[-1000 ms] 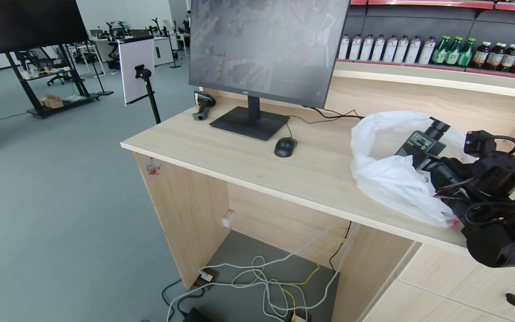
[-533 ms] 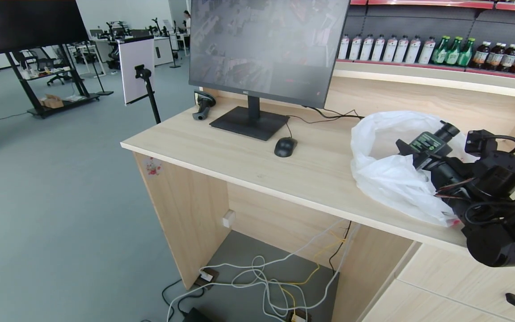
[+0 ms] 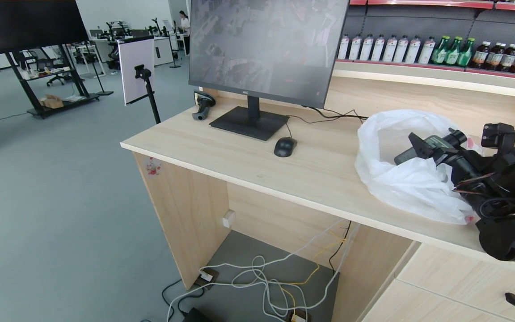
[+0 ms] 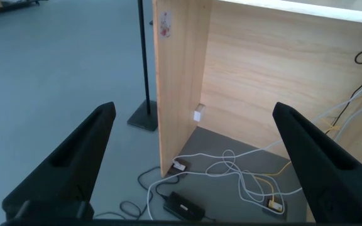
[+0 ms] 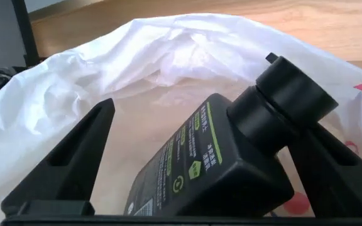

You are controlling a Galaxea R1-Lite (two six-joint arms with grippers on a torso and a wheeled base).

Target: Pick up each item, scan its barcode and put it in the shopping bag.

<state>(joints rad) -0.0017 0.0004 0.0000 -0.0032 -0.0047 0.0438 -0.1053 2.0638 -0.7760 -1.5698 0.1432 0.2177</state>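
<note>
Right gripper (image 5: 200,119) at the mouth of the white shopping bag (image 3: 396,188), its two fingers spread wide around a black bottle (image 5: 212,163) with a green label and a black cap; the bottle lies tilted over the bag's open inside. The bag rests on the wooden counter (image 3: 257,161), to the right of a monitor (image 3: 266,44) and a mouse (image 3: 285,146). Left gripper (image 4: 193,113) low beside the counter's side panel, fingers spread apart and holding nothing, above loose cables (image 4: 231,179) on the floor.
</note>
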